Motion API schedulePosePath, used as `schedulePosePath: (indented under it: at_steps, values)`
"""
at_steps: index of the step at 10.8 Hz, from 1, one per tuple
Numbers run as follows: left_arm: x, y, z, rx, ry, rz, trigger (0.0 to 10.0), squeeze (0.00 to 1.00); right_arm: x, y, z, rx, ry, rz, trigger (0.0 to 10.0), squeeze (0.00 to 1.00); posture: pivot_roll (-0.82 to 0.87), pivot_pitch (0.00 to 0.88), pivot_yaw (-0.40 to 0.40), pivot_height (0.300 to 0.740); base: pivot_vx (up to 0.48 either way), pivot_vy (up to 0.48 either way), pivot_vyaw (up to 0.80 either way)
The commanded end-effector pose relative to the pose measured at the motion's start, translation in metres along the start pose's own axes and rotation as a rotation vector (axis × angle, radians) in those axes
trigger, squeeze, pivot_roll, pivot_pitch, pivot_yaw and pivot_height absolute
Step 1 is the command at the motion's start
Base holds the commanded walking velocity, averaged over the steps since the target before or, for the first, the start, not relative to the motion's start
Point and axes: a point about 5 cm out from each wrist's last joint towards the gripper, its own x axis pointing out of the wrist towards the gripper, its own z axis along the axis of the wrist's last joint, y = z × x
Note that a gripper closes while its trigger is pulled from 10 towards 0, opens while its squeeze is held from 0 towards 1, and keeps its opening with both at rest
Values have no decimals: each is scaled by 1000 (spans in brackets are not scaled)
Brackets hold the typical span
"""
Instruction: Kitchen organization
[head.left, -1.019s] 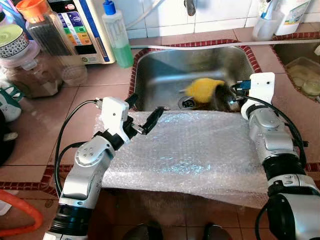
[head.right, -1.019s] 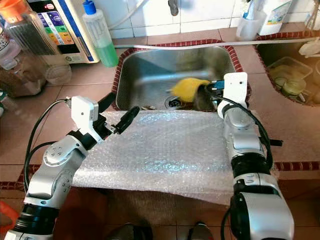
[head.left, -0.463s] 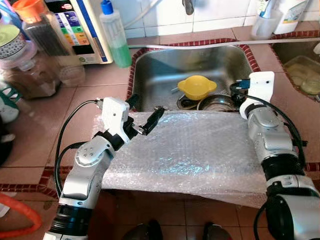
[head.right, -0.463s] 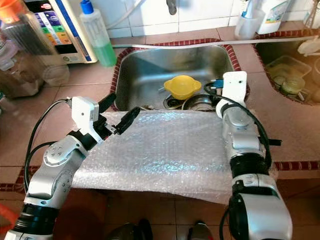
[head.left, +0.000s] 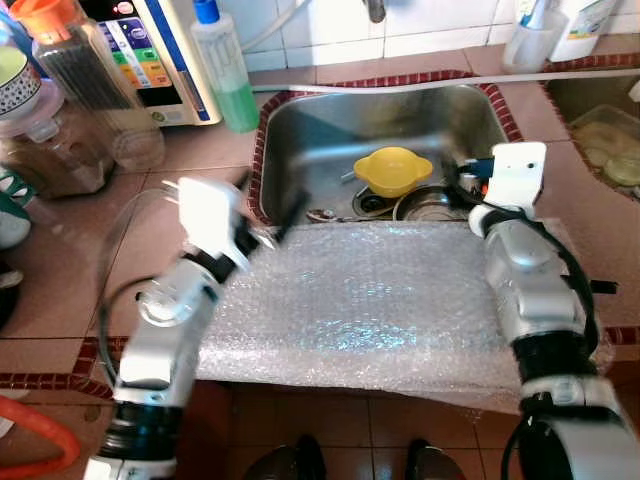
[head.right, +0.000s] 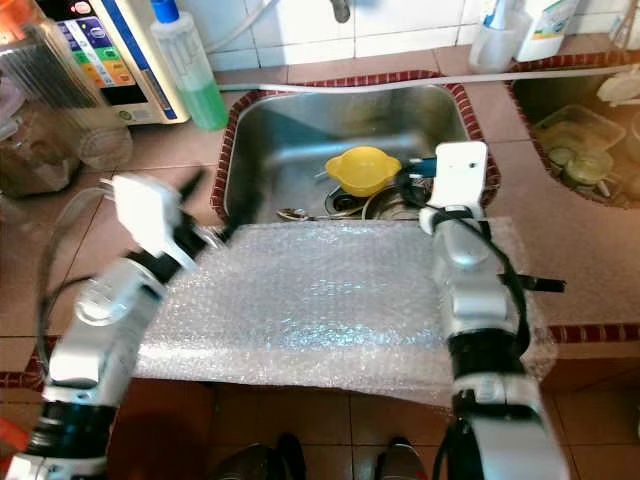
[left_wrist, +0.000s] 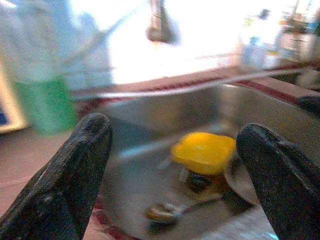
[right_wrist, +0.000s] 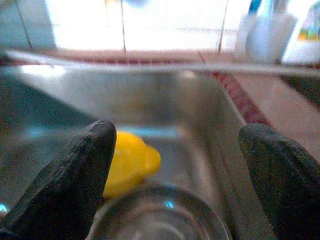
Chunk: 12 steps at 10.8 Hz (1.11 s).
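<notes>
Left arm has swung toward the sink since a second ago, and the yellow bowl (head.left: 393, 170) has settled still.

Left gripper (left_wrist: 170, 165) hovers at the sink (head.left: 300, 130) rim, fingers spread wide and empty; right gripper (right_wrist: 177, 170) hangs over the steel pot (right_wrist: 157, 217), jaws likewise apart. The dishes have just been put into the basin. Bubble wrap (head.left: 370, 300) pads the tiled counter (head.left: 70, 250); a soap bottle (head.left: 222, 65) stands by the wall.
</notes>
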Motion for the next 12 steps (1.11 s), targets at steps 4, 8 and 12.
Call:
schedulePosePath:
  at_steps: [4,8,12]
  values:
    - [-15,31,15,85,-55,291,10000,373,-27,27,29,-34,-190,103,10000,1000,-171,181,148,740,0,0,0]
    - [-42,-4,-27,-67,124,336,10000,0,-54,71,36,-36,-262,214,10000,0,-174,163,132,740,0,0,0]
    - [-45,6,-2,6,27,453,10000,0,-61,67,38,-55,-262,204,10000,0,-169,162,119,740,0,0,0]
